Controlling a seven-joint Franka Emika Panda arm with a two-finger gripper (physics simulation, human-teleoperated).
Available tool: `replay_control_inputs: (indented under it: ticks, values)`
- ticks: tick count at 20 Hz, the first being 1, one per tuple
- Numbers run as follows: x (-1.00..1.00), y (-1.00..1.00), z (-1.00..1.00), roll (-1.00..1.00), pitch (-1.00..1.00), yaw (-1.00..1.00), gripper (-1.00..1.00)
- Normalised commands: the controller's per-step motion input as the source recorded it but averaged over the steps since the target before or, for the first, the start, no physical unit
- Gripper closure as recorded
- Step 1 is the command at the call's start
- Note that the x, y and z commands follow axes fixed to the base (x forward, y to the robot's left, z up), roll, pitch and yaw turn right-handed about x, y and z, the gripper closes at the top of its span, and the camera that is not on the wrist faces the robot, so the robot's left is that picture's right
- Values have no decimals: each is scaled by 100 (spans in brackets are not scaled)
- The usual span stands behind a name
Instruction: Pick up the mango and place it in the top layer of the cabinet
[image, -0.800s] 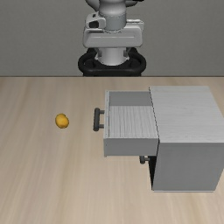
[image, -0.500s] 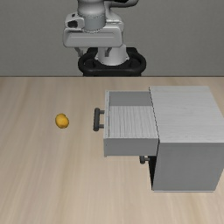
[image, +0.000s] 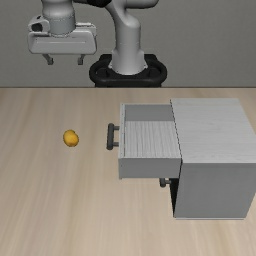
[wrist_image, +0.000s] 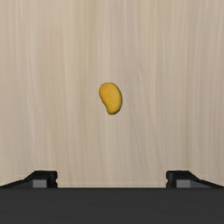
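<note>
A small yellow-orange mango (image: 71, 139) lies on the wooden table at the exterior view's left, apart from everything. In the wrist view the mango (wrist_image: 110, 98) rests on bare wood ahead of my fingertips. My gripper (image: 62, 60) hangs high above the table's far edge, well above and beyond the mango, fingers spread and holding nothing. The grey cabinet (image: 212, 155) stands at the exterior view's right with its top drawer (image: 148, 140) pulled out toward the mango, its dark handle (image: 112, 137) facing it.
The robot base (image: 127, 70) stands at the far side. A lower drawer knob (image: 163, 181) shows under the open drawer. Bare wood stretches around the mango and in front of the cabinet.
My arm has swung toward the exterior view's left, from above the base to above the mango's side of the table. Mango and drawer have not moved.
</note>
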Motion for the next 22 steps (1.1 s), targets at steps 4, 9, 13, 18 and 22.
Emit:
replay_control_inputs:
  ticks: [4, 9, 13, 18, 22]
  values:
    - [100, 0, 0, 0, 0, 0, -100]
    - [40, 20, -40, 0, 0, 0, -100]
    - [0, 0, -100, 0, 0, 0, -100]
    - [0, 0, -100, 0, 0, 0, -100]
    - [0, 0, -100, 0, 0, 0, -100]
